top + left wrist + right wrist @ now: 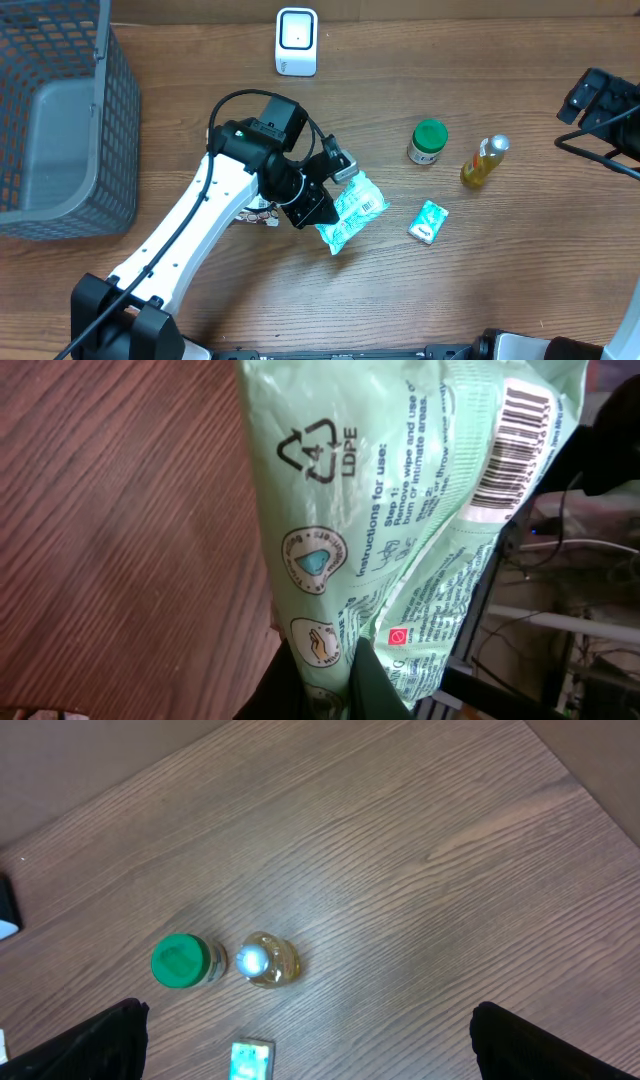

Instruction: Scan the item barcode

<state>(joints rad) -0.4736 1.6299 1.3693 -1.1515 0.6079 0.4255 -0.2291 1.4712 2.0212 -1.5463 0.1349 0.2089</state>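
Overhead, the left gripper [320,205] pinches one end of the green wipes pack [352,210] near the middle of the table [500,290], well apart from the white scanner [296,41] at the far edge. The left wrist view shows the barcode [520,435] at the pack's other end. The right gripper [305,1030] is spread wide near the right edge, with a green-lidded jar [180,962], a yellow bottle [266,960] and a small green packet [250,1060] below it.

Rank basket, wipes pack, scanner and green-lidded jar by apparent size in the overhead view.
1. basket
2-3. wipes pack, then scanner: close, and the pack may sit nearer the camera, so unsure
4. green-lidded jar
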